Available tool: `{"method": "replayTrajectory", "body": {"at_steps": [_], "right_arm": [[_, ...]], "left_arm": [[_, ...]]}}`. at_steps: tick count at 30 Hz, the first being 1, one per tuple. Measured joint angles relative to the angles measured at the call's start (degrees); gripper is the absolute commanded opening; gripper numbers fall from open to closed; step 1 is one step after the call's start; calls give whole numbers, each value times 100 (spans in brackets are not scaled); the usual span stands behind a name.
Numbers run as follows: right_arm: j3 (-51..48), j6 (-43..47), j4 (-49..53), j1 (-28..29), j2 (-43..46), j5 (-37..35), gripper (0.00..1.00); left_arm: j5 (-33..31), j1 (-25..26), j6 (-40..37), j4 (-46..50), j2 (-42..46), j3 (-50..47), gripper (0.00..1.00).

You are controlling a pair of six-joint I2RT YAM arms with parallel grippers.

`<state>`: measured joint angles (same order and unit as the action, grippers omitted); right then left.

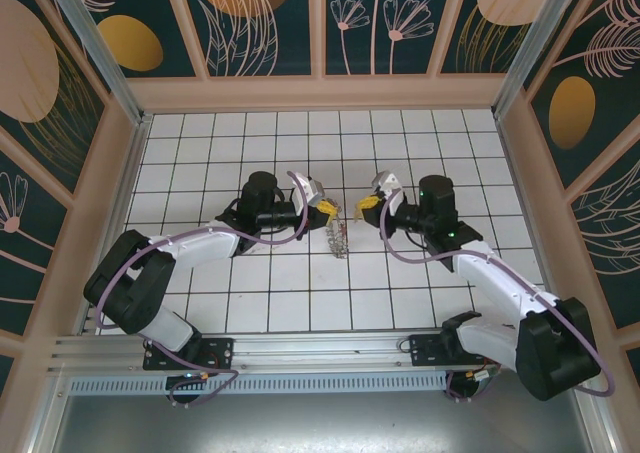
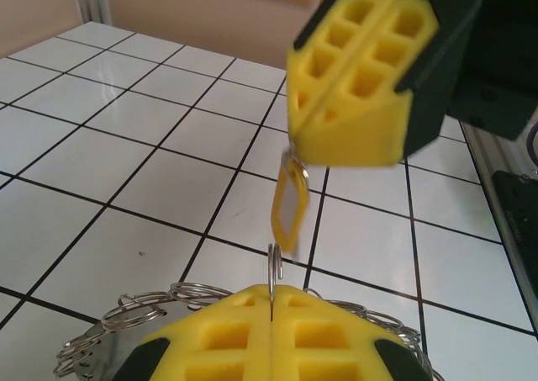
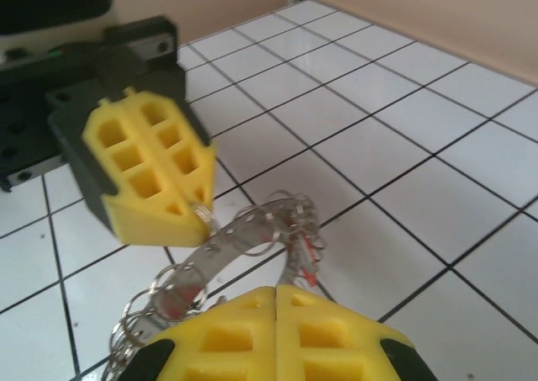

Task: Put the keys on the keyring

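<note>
Two tools shut, keyring between them

Both are near mid-frame in the top view. The left tool (image 1: 324, 209) has its fingers pressed together on a thin wire loop of the keyring (image 1: 340, 239), which sits between the tools over the white-tiled table (image 1: 250, 303). The right tool (image 1: 367, 204), also closed, pinches the top of a key tag (image 2: 290, 209) dangling just above that loop.

No text, label or number is readable.
</note>
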<state>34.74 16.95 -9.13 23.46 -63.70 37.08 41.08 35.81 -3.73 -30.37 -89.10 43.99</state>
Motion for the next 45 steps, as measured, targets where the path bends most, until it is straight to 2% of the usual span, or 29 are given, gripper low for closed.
{"method": "replayTrajectory", "body": {"at_steps": [11, 29, 45], "right_arm": [[319, 505, 341, 363, -334, -140, 0], [614, 503, 343, 494, -570, 74, 0], [680, 509, 339, 678, -664, -146, 0]], "left_arm": [[0, 0, 2, 0, -2, 0, 0], [-2, 0, 0, 0, -2, 0, 0], [-26, 0, 0, 9, -2, 0, 0]]}}
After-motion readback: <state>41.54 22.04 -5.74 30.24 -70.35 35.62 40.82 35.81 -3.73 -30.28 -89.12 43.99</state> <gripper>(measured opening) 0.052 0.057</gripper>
